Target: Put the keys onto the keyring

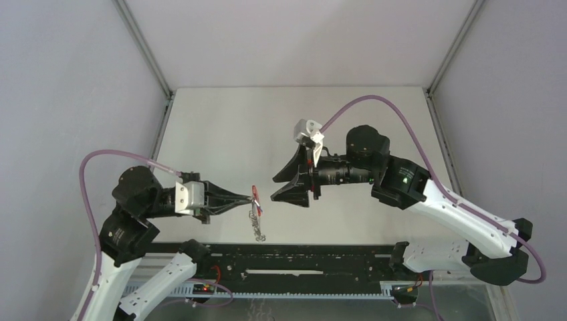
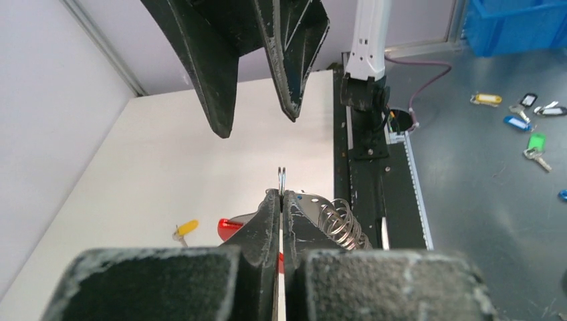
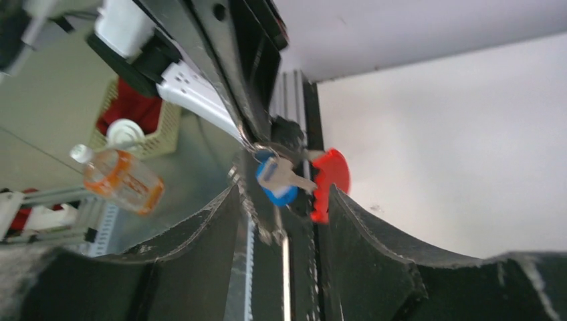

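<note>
My left gripper (image 1: 249,197) is shut on the keyring (image 1: 257,196), pinching its thin metal ring (image 2: 282,179) edge-on between the fingertips. The red tag (image 2: 229,227) and the grey coiled chain (image 2: 339,223) hang below the fingers. In the right wrist view the blue key (image 3: 277,184) dangles from the ring beside the red tag (image 3: 333,175). My right gripper (image 1: 273,188) stands open just right of the keyring, its fingers (image 3: 220,224) spread to either side of the blue key without touching it. The yellow key (image 2: 186,229) lies on the white table under the right gripper.
A black rail (image 1: 301,257) runs along the table's near edge. Off the table, the floor holds several tagged keys (image 2: 528,117) and a blue bin (image 2: 515,23). A basket (image 3: 144,114) and a bottle (image 3: 120,180) sit beyond the rail.
</note>
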`<state>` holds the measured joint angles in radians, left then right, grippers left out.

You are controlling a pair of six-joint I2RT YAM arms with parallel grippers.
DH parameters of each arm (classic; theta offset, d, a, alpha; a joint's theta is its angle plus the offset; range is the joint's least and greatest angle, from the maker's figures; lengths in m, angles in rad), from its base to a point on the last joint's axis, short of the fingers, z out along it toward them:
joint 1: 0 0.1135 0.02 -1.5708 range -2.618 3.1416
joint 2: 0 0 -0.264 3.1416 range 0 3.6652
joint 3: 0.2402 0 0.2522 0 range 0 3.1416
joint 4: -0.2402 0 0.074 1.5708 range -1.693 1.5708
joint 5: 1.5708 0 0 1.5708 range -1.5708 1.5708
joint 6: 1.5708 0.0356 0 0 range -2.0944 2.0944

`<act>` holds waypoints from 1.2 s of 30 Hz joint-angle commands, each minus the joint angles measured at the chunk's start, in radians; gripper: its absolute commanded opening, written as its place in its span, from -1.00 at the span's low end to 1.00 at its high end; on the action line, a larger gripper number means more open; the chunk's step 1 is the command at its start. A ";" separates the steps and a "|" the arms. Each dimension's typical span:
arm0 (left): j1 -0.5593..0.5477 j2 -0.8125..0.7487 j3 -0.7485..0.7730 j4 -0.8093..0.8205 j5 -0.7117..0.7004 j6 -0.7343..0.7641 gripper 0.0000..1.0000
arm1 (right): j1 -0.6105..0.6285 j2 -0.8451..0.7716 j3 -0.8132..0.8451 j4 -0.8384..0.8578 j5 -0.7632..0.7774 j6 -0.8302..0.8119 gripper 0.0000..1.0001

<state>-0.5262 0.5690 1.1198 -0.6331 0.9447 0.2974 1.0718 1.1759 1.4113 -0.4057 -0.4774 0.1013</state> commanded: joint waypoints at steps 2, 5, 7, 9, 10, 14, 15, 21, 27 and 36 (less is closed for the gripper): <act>-0.003 0.005 -0.028 0.239 0.029 -0.225 -0.99 | -0.004 -0.004 -0.058 0.280 -0.107 0.123 0.18; -0.003 0.002 -0.048 0.301 0.033 -0.289 -1.00 | -0.003 -0.006 -0.089 0.349 -0.136 0.151 0.17; -0.003 0.001 -0.052 0.320 0.031 -0.325 -0.99 | -0.004 -0.012 -0.107 0.391 -0.160 0.169 0.16; -0.003 0.000 -0.055 0.335 0.028 -0.340 -0.99 | -0.004 -0.018 -0.120 0.437 -0.181 0.185 0.13; -0.003 -0.001 -0.055 0.341 0.028 -0.344 -0.99 | -0.004 -0.021 -0.126 0.451 -0.186 0.193 0.11; -0.003 -0.002 -0.063 0.377 0.027 -0.382 -0.99 | -0.004 -0.015 -0.139 0.479 -0.186 0.214 -0.03; -0.003 -0.002 -0.064 0.386 0.025 -0.389 -1.00 | -0.003 -0.009 -0.139 0.480 -0.190 0.219 -0.06; -0.003 -0.009 -0.081 0.469 0.007 -0.470 -1.00 | -0.003 0.000 -0.165 0.527 -0.201 0.257 -0.21; -0.003 -0.013 -0.105 0.588 -0.024 -0.585 -1.00 | -0.001 0.013 -0.169 0.544 -0.208 0.279 -0.59; -0.003 -0.015 -0.130 0.619 -0.020 -0.601 -1.00 | 0.002 0.017 -0.169 0.603 -0.219 0.309 -1.00</act>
<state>-0.5262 0.5602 1.0142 -0.0792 0.9451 -0.2825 1.0691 1.1885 1.2423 0.1261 -0.6788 0.3782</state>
